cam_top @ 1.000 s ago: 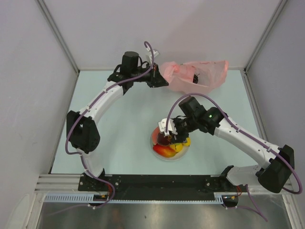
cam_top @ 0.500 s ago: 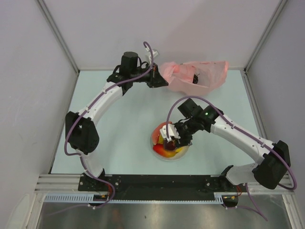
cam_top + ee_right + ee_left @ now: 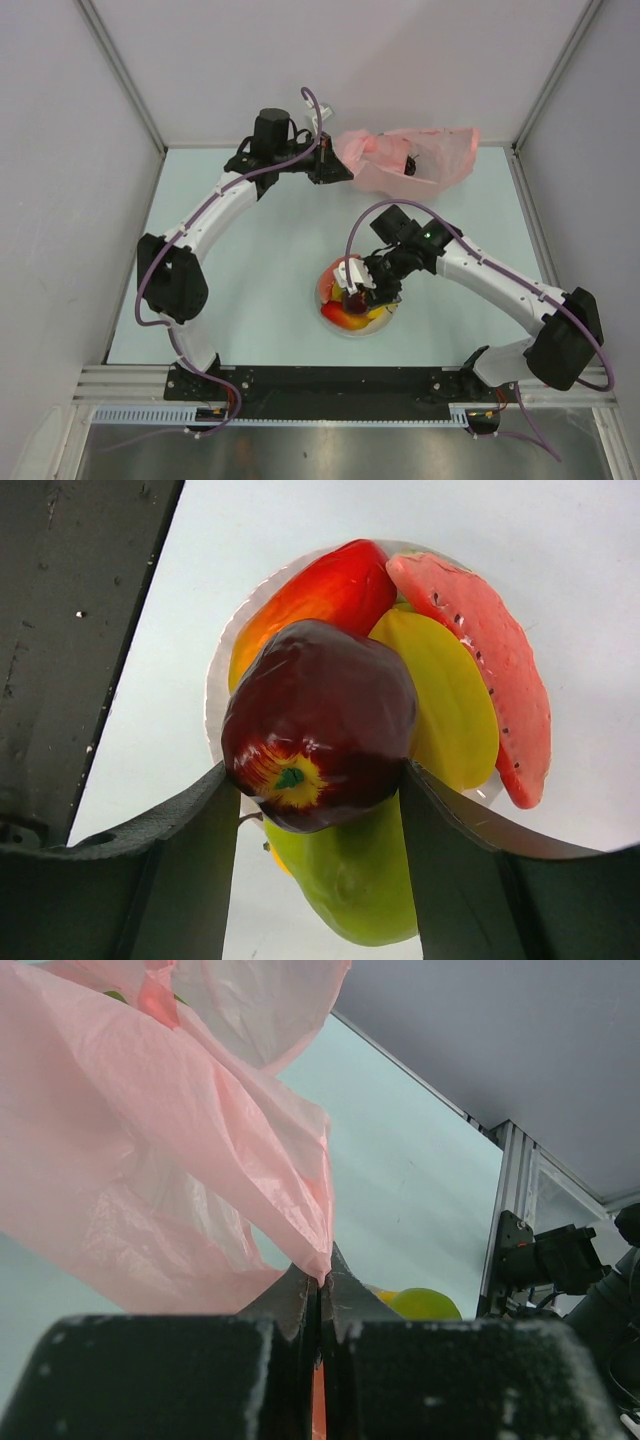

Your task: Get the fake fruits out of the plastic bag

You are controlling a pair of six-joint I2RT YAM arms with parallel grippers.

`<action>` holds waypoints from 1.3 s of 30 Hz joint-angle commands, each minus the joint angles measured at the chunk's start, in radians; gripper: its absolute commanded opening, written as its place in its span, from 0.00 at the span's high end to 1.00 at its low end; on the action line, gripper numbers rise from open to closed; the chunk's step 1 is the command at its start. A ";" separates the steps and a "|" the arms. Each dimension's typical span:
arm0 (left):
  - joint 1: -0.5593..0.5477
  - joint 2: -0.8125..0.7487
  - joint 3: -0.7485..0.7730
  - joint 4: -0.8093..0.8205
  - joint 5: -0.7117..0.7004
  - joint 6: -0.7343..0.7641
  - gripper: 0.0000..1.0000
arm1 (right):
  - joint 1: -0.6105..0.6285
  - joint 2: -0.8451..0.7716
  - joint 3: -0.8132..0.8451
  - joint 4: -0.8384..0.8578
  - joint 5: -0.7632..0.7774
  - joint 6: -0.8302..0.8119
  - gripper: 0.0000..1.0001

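Glossy dark red apple pinched in the right claw over the plate; crinkly pink bag clamped by the left claw.

Right claw's two dark fingers spread partway, pressed against either side of the rounded apple, with its green stem pit and yellow blush turned toward the wrist camera. Beneath it, heaped on the round white plate near the middle of the pale worktop: a smooth red-orange mango, a waxy yellow oval, a flat pinkish-red slice dotted with dark seeds, and a green pear at the right rim. Impossible to tell whether the apple is touching the heap or just above it. Left claw shut tight on a thin fold of the translucent bag at the worktop's far edge, its film creased and billowing, well apart from the plate.
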 commanded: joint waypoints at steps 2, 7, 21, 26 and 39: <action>0.007 -0.024 0.022 0.037 0.031 -0.014 1.00 | -0.002 0.012 0.018 0.026 -0.014 -0.017 0.37; 0.005 -0.021 0.024 0.042 0.041 -0.017 1.00 | -0.002 0.015 0.020 0.033 0.003 -0.019 0.24; 0.007 0.000 0.048 0.050 0.057 -0.035 1.00 | -0.012 -0.014 0.020 0.014 0.044 -0.036 0.00; 0.005 0.006 0.054 0.054 0.062 -0.041 1.00 | -0.018 -0.017 0.020 -0.009 0.052 -0.057 0.00; 0.007 0.014 0.060 0.066 0.067 -0.058 1.00 | -0.030 -0.039 0.020 -0.038 0.078 -0.069 0.00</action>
